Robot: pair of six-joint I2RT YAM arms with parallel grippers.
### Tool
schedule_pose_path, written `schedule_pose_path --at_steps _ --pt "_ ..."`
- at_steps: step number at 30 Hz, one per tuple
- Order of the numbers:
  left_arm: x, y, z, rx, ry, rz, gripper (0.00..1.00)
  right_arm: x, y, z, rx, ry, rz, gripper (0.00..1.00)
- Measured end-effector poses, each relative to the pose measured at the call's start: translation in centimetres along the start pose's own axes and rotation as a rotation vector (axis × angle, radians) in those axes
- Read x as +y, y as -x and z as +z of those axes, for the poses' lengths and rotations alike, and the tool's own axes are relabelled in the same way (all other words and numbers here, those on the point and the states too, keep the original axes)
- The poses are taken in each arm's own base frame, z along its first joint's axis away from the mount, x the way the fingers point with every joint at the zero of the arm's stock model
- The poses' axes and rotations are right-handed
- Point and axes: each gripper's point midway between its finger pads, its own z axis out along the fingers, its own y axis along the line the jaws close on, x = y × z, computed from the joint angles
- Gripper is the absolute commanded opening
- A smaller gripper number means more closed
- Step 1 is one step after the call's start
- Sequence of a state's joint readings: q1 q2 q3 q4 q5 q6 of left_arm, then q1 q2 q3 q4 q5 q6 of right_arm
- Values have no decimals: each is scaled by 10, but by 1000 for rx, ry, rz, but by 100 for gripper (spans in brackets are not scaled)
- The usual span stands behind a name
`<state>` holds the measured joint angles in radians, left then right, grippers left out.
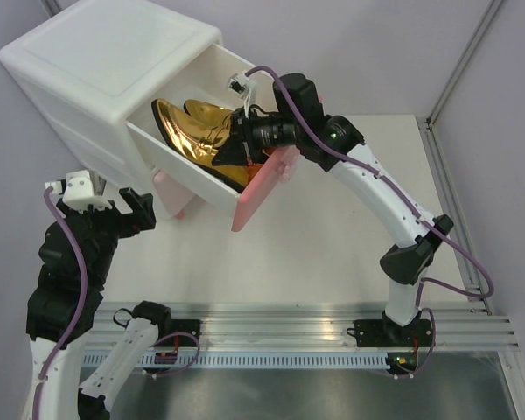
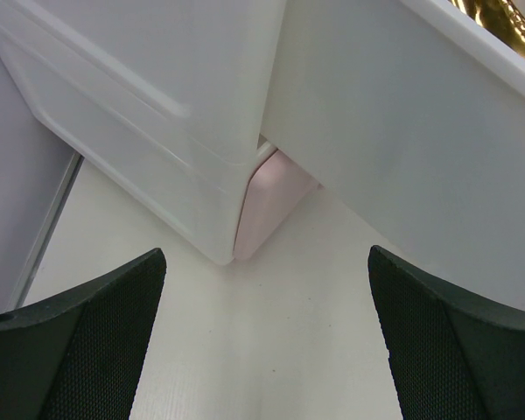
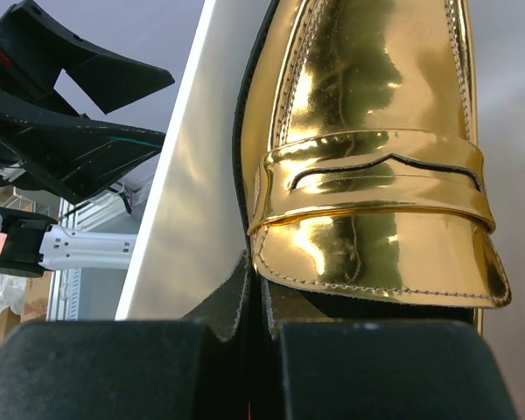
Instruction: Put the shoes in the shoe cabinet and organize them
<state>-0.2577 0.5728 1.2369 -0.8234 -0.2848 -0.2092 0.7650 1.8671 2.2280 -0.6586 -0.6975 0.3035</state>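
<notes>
The white shoe cabinet (image 1: 105, 61) stands at the back left with its upper drawer (image 1: 262, 188) pulled out, pink front tilted toward me. Two gold shoes lie inside it. My right gripper (image 1: 241, 144) reaches into the drawer and is shut on the front collar edge of the nearer gold shoe (image 1: 188, 136). In the right wrist view this shoe (image 3: 376, 175) lies along the drawer's side wall (image 3: 184, 219), pinched by the gripper (image 3: 262, 306). The other gold shoe (image 1: 212, 114) lies beside it. My left gripper (image 1: 127, 206) is open and empty at the cabinet's lower corner (image 2: 245, 210). No green shoes are in view.
The pale pink lower front (image 1: 171, 197) sits under the open drawer. The left wrist view shows the gripper (image 2: 267, 350) over bare table, the cabinet body (image 2: 157, 105) and the drawer's underside (image 2: 402, 131). A metal rail (image 1: 289, 337) runs along the near edge.
</notes>
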Motion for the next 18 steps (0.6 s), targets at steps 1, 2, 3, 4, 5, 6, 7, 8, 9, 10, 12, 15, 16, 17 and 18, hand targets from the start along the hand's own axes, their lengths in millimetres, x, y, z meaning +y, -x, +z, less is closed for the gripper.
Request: schedule_pose_path --at_steps 1,2,3,4,5,6,7,8,9,10,12,15,16,17,18 --pt "0 1 0 -2 0 -1 100 -1 0 0 0 -2 -3 0" --pt "0 1 0 -5 -1 -1 100 -2 -1 2 0 -6 -6 0" --pt "0 2 0 -6 -1 -2 100 -4 -1 3 0 -11 -12 1" --pt "-1 2 0 -9 -2 -2 100 -7 -2 6 0 -18 -14 0" --pt "-1 2 1 -10 -2 -3 100 -10 -2 8 1 -24 -17 0" --pt "-1 2 1 -9 -2 -2 100 -15 -4 12 5 -34 -19 1" --pt "-1 2 1 -8 -1 -2 100 -20 -5 16 8 -45 -24 1" --pt "-1 2 1 -8 -1 -2 100 -26 -7 21 14 -55 -28 1" --pt "-1 2 1 -7 -1 -2 100 -32 -9 25 18 -70 -33 0" --pt "-1 2 2 -6 -1 -1 100 -38 -10 29 21 -88 -40 1" --pt "-1 2 2 -7 0 -2 100 -47 -14 32 26 -125 -56 0" --pt "-1 3 2 -11 0 -3 100 -54 -14 34 26 -172 -92 1" --pt "-1 4 2 -13 1 -3 100 -55 -14 34 26 -180 -100 1" --pt "0 4 2 -13 3 -3 100 -55 -14 34 27 -184 -110 1" --pt "0 4 2 -14 6 -3 100 -55 -15 35 29 -185 -119 1"
